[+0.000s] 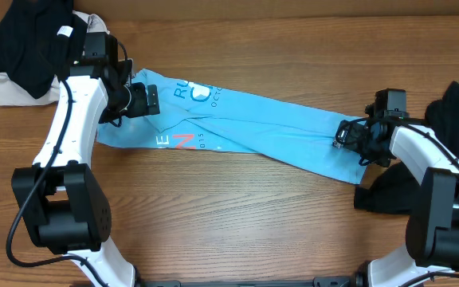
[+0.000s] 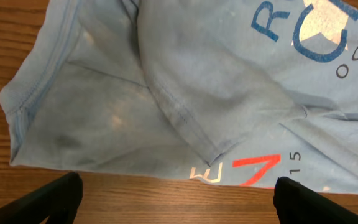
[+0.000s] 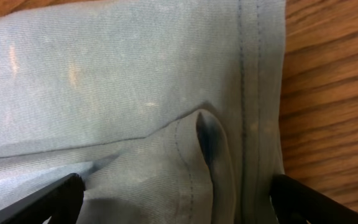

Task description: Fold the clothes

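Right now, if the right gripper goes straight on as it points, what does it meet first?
The T-shirt. The right gripper is open and aimed at the shirt's hemmed edge, where there is a small fold, with the table beneath. How close it is can't be judged.

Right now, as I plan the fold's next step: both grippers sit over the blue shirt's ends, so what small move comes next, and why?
Probably lower both and close on the cloth. The left gripper and right gripper stand open above opposite ends of the T-shirt, which lies in a long strip, unheld.
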`<state>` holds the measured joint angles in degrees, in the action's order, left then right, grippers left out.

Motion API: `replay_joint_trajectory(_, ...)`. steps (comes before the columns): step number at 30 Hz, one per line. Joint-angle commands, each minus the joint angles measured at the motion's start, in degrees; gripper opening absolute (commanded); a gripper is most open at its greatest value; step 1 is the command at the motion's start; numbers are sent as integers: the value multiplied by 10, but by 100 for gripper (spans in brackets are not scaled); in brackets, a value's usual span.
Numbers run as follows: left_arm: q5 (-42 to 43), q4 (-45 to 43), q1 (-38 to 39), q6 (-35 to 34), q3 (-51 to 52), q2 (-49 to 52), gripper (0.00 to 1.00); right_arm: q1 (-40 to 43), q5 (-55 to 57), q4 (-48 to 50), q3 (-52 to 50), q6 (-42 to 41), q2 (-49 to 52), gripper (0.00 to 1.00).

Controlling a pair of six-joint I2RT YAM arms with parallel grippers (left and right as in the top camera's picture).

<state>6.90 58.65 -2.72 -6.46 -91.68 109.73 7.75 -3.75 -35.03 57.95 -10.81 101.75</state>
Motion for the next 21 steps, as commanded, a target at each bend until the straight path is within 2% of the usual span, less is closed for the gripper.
replay_joint_trajectory(1, 7, 3, 1, -8, -4, -3, 100, 9, 19, 3, 3, 19, 9, 100)
replay_joint_trajectory(10, 4, 8, 1, 1, -4, -3, 100, 21, 22, -1, -22, 19, 9, 99)
replay_joint_trajectory(14, 4, 7, 1, 1, -4, -3, 100, 21, 14, 2, -23, 21, 8, 90)
replay_joint_trajectory(15, 4, 7, 1, 3, -4, -3, 100, 21, 5, -7, -13, 26, 7, 86)
replay_joint_trajectory(21, 4, 7, 1, 3, -4, -3, 100, 21, -14, -102, 76, 25, -22, 90)
